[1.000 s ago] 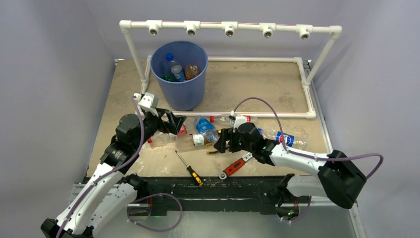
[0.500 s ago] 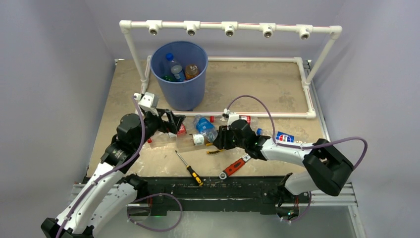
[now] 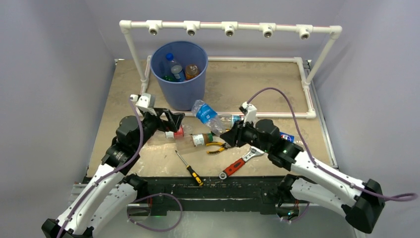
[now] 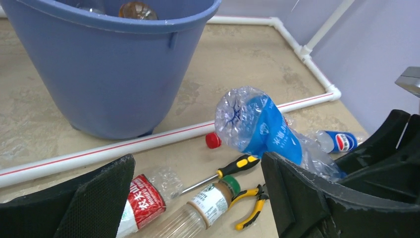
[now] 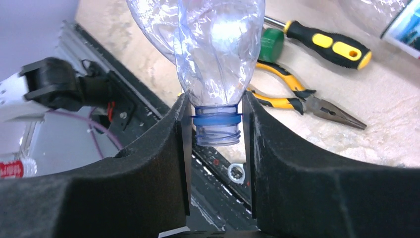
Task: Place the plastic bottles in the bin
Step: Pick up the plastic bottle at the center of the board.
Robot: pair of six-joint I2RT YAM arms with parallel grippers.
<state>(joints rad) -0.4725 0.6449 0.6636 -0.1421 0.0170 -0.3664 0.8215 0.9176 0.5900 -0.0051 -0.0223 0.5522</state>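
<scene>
Grip check: right gripper [image 5: 216, 124] is clamped on the bare threaded neck of a crumpled clear bottle [image 3: 206, 115] with a blue label; no cap is on it, only a blue ring below the thread. Both fingers press the neck from either side. The held bottle is off the table [image 3: 257, 84], tilted, with its base pointing up and away towards the bin [image 3: 179, 94], near the bin's foot but outside it. Left gripper [image 3: 172, 120] is spread wide with nothing between its fingers; it hangs high over the table, just in front of the bin. Below it lie a red-labelled bottle [image 4: 143, 198] and a clear bottle with a green cap [image 4: 210, 201], side by side, both flat on the table. A blue-labelled bottle [image 3: 286, 137] lies to the right, partly hidden behind the right arm. A loose-looking red cap [image 4: 213, 140] sits near the white pipe frame [image 3: 228, 26]; whether it is on a bottle cannot be told. Inside the bin there is a blue-capped bottle [image 3: 174, 67] and an orange bottle [image 3: 191, 71]. Tools on the table: yellow-handled pliers [image 3: 216, 147] just beside the green cap, a screwdriver [image 3: 188, 167] nearer the arm bases, and a red-handled wrench [image 3: 237, 163] under the right arm.
</scene>
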